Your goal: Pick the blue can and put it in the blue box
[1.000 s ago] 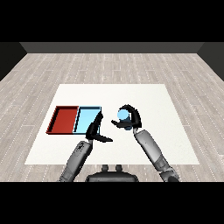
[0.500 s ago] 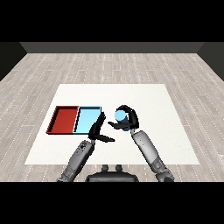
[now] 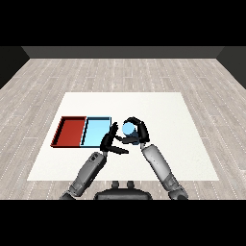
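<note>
Gripping blue can point(image 3: 128, 128) in curled right hand point(image 3: 138, 133), left hand point(image 3: 109, 140) spread flat, beside blue tray point(image 3: 96, 131)

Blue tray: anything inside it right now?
Nothing shows inside the blue tray; its floor looks bare. The left hand covers its near right corner, so that bit is hidden. The can sits in the right hand, right of the tray.

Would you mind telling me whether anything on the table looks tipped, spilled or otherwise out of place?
Nothing stands out. The blue can is held in the right hand, just right of the light blue tray. The red tray lies flush beside the blue one, both square on the table. The left hand is open near the can.
</note>
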Controlling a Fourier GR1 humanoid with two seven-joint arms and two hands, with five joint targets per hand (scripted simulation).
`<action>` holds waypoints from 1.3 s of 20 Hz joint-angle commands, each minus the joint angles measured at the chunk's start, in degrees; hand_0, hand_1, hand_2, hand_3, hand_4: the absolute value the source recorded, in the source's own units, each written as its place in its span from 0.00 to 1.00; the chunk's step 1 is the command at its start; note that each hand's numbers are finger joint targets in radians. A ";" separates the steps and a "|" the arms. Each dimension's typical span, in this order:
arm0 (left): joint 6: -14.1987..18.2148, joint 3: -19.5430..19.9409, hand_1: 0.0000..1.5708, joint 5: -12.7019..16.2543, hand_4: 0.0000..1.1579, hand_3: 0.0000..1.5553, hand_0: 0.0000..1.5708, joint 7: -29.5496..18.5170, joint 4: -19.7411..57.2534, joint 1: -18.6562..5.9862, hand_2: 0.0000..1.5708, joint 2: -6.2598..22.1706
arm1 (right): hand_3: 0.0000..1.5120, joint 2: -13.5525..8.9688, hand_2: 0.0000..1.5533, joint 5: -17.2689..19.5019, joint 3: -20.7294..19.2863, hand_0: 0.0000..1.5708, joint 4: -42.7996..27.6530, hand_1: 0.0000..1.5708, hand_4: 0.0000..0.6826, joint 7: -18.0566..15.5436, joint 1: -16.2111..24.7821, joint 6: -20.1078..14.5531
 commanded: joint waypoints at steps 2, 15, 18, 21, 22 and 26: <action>-5.86 5.79 0.00 0.08 0.00 0.00 0.00 -0.18 4.83 -3.74 0.00 0.69 | 0.93 0.36 0.94 0.49 1.30 0.95 2.04 0.95 0.89 1.05 -2.61 -0.92; 2.21 -3.96 0.00 5.38 0.00 0.00 0.00 -5.99 8.32 -6.77 0.00 0.00 | 0.91 0.37 0.93 -8.12 7.17 0.92 -0.44 0.92 0.87 -0.02 -1.92 -7.58; 1.52 -3.96 0.00 8.27 0.00 0.00 0.00 -5.85 8.99 -8.33 0.00 0.00 | 0.92 0.38 0.94 -11.74 8.77 0.93 1.21 0.93 0.88 -0.13 -5.55 -10.07; 3.75 -5.83 0.00 10.86 0.00 0.00 0.00 -6.10 11.30 -11.11 0.00 0.00 | 0.92 0.38 0.93 -11.77 8.92 0.93 2.39 0.93 0.87 -3.32 -3.74 -9.38; 6.67 -7.55 0.00 8.12 0.17 0.00 0.00 -1.00 4.25 -8.60 0.00 0.00 | 0.92 0.38 0.94 -13.40 10.83 0.93 1.95 0.93 0.87 -5.87 -0.90 -10.23; 12.21 -11.62 0.00 10.09 0.44 0.00 0.00 -1.03 8.30 -11.68 0.00 0.00 | 0.92 0.38 0.95 -16.98 9.31 0.94 3.33 0.94 0.87 -6.75 -3.27 -8.98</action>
